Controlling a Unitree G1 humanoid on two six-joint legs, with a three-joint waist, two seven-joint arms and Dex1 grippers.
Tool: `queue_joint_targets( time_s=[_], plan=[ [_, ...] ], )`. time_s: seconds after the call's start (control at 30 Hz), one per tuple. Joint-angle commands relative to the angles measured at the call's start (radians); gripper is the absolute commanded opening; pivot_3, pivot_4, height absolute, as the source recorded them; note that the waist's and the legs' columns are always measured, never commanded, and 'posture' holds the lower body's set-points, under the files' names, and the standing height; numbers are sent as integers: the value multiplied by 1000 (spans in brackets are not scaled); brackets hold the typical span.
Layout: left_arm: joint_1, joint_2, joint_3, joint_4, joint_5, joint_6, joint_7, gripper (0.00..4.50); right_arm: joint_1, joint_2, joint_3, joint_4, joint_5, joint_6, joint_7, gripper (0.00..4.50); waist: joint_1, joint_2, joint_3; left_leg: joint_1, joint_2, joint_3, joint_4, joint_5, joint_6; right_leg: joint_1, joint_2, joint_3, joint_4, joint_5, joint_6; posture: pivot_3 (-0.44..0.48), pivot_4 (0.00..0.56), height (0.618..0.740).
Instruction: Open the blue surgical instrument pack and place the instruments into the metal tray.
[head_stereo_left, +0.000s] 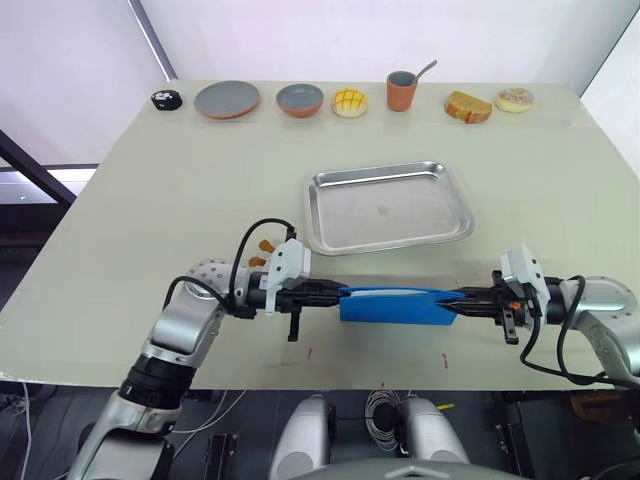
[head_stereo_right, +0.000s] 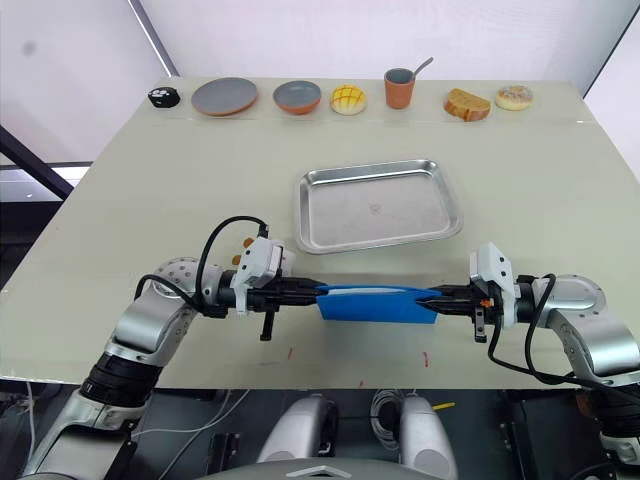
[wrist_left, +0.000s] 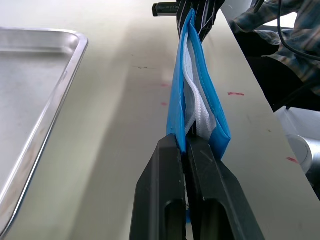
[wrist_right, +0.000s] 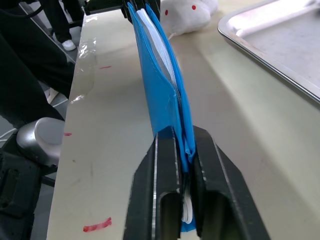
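- We see the blue surgical instrument pack (head_stereo_left: 397, 305) stretched edge-up between our two grippers, near the front edge of the table (head_stereo_left: 120, 200); from the head views we cannot tell whether its lower edge touches the top.
- Its long axis runs from 9 o'clock to 3 o'clock across us, one short end in each gripper.
- The left gripper (head_stereo_left: 338, 293) has its fingers closed on the 9 o'clock end; the wrist view shows them pinched tight on the blue layer.
- The right gripper (head_stereo_left: 462, 297) is at the 3 o'clock end, fingers slightly parted and opening around the blue edge.
- Along the top edge the two blue walls gape slightly, with the grey-white lining (wrist_left: 192, 95) showing between them; no instruments can be made out inside.
- The metal tray (head_stereo_left: 389, 207) lies at 12 o'clock from the pack, near but apart, and holds nothing.
- We judge the coming move turns on this: the pack's mouth faces up and the tray lies just beyond it, so both arms are equally placed to carry or tip it forward.
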Motion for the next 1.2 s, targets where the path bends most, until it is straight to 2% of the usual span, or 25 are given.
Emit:
queue_joint_targets(
  time_s=[0.03, 0.07, 0.3, 0.4, 0.43, 0.5, 0.53, 0.77, 0.97, 1.2],
  plan=[
    [-6, 1, -24, 32, 16, -26, -19, 0, 8, -11, -53, -31, 28, 8, -23, 1795, 0, 0, 0, 0, 0, 0, 0, 0, 0, 0, 0, 0, 0, 0, 0, 0, 150, 740],
    [-9, 2, -24, 39, 16, -31, -22, 0, 13, -19, -71, -48, 53, 36, -28, 2134, 1, 0, 0, 0, 0, 0, 0, 0, 0, 0, 0, 0, 0, 0, 0, 0, 150, 740],
    [-40, 6, -20, 48, 1, -26, -39, 0, 73, -136, -249, -143, 239, 244, -40, 2134, 1, 0, 0, 0, 0, 0, 0, 0, 0, 0, 0, 0, 0, 0, 0, 0, 150, 740],
    [-44, 5, -21, 49, 1, -25, -39, 0, 75, -155, -314, -156, 363, 361, -52, 1538, 1, 0, 0, 0, 0, 0, 0, 0, 0, 0, 0, 0, 0, 0, 0, 0, 150, 740],
    [-43, 5, -20, 49, 1, -24, -39, 0, 76, -159, -316, -172, 370, 373, -61, 910, 1, 0, 0, 0, 0, 0, 0, 0, 0, 1, 0, 0, 0, 0, 0, 0, 150, 740],
    [-40, 4, -22, 41, 0, -21, -36, 0, 69, -152, -295, -203, 363, 381, -92, 186, 1, 0, 0, 0, 0, 0, 0, 0, 0, 1, 0, 0, 0, 0, 0, 0, 150, 740],
    [-38, 3, -25, 32, 0, -17, -33, 0, 56, -138, -257, -213, 333, 370, -112, 32, 1, 0, 0, 0, 0, 0, 0, 0, 0, 1, 0, 0, 0, 0, 0, 0, 150, 740],
    [-58, 1, -29, 38, 5, -6, -25, 0, 38, -123, -77, -206, 179, 299, -115, 32, 3, 0, 0, -1, 0, 0, 0, 0, 0, 1, 0, 0, -1, 0, 0, 0, 150, 740],
    [-80, -10, -43, 78, 35, -7, 0, 0, 82, -148, -13, -259, 164, 298, -66, 32, 3, 0, 0, -1, 0, 0, 0, 0, 0, 1, 0, 0, -1, 0, 0, 0, 150, 740],
    [-143, -51, -75, 191, 126, -30, 67, 0, 135, -151, 58, -310, 97, 261, -78, 32, 0, 0, 0, 0, -1, -1, 0, 0, 0, 1, 0, -1, -1, 0, 0, 0, 150, 740]
  ],
)
